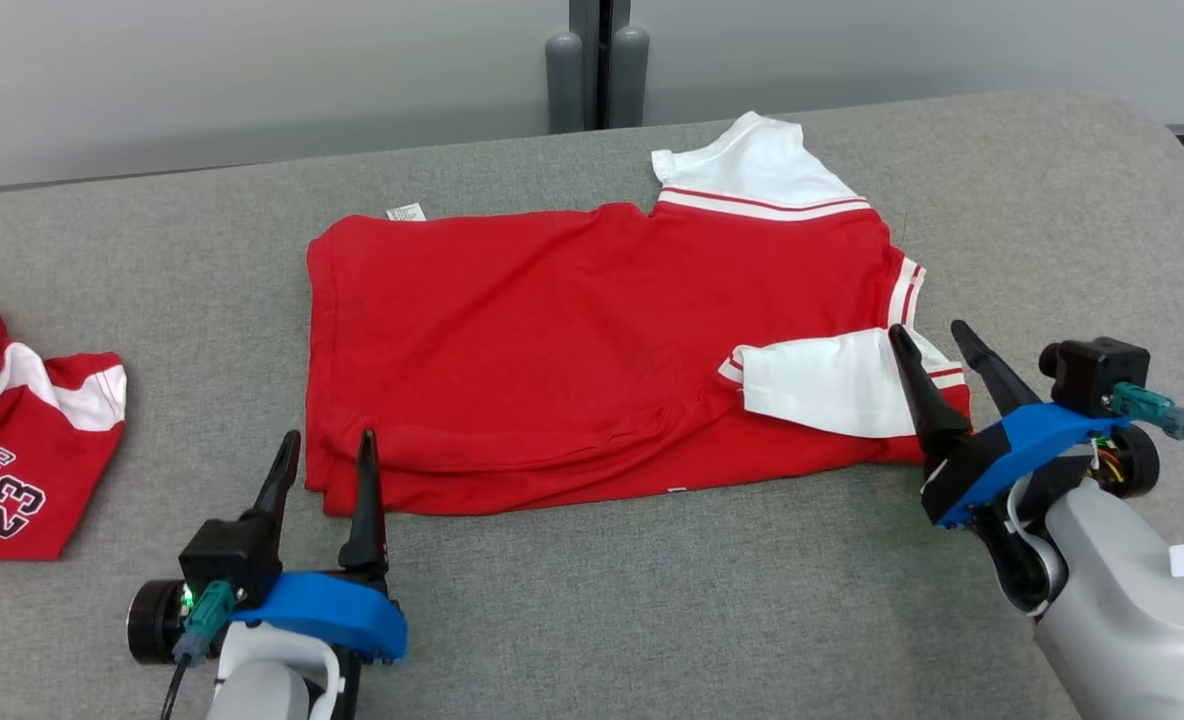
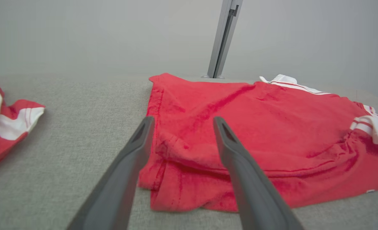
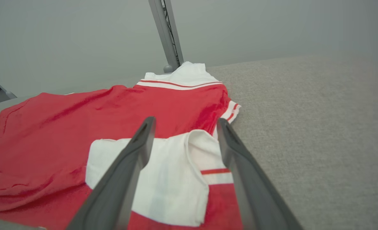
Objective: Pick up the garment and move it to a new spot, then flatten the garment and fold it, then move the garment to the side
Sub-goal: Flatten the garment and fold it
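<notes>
Op: Left gripper (image 1: pixel 330 436)?
Obs: Released, fingers spread at near-left corner of garment (image 1: pixel 552 340), possibly brushing cloth.
Op: Right gripper (image 1: pixel 927 330)?
Obs: Released too, over folded white sleeve (image 1: pixel 832 385); garment lies mid-table (image 1: pixel 652 600).

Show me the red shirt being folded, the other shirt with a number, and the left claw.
red shirt (image 1: pixel 532 340): head view, middle of its red body.
numbered shirt (image 1: pixel 52 470): head view, red cloth right of the print.
left claw (image 1: pixel 330 436): head view, midway between its fingertips.

Second red jersey (image 1: pixel 22 440), "BULLS 23", crumpled at left edge of grey table (image 1: pixel 652 620); grey post (image 1: pixel 587 30) behind.
</notes>
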`<state>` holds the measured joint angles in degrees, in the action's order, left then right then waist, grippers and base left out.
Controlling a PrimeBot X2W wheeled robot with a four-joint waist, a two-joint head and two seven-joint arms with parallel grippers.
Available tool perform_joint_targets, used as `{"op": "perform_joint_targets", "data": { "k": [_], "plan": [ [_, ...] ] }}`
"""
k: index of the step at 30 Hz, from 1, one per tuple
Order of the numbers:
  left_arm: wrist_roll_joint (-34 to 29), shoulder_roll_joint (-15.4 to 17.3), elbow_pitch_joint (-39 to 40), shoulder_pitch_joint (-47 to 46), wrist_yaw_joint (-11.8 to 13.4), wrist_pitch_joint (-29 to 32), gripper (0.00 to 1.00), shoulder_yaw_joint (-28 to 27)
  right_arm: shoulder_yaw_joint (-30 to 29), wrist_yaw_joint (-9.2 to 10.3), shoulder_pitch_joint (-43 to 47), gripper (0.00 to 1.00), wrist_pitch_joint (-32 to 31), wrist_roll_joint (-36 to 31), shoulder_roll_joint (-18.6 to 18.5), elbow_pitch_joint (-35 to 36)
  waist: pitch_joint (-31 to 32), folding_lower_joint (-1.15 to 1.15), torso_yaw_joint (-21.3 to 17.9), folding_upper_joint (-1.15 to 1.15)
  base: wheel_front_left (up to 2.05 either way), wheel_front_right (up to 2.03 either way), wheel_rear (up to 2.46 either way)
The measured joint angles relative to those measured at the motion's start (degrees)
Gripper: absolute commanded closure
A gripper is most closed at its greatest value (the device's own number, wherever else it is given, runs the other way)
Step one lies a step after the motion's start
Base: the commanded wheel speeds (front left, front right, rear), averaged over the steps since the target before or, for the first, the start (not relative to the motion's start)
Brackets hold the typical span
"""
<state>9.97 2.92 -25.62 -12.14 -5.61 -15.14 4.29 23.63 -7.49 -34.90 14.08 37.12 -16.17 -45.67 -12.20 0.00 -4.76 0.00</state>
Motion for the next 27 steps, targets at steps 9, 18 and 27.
{"op": "perform_joint_targets", "data": {
  "k": [9,18,27],
  "plan": [
    [-1.2,0.0,-0.2,5.3,0.0,0.0,0.00,-0.7,-0.9,0.01,7.5,0.00,0.8,0.3,-3.7,1.4,2.3,-0.01,-0.2,-0.01,0.00,0.00,0.00],
    [-3.7,0.3,-2.3,5.2,0.1,0.0,0.00,-0.7,-0.5,0.01,11.1,0.00,0.9,-0.8,-3.8,1.5,1.3,-0.01,-1.3,-0.01,0.00,0.00,0.00],
    [-4.5,1.0,-7.6,0.9,0.0,0.0,0.00,-0.7,0.7,0.00,6.3,0.00,1.0,-1.7,-1.4,-3.0,-0.7,0.01,-1.2,-0.01,0.00,0.00,0.00]
  ]
}}
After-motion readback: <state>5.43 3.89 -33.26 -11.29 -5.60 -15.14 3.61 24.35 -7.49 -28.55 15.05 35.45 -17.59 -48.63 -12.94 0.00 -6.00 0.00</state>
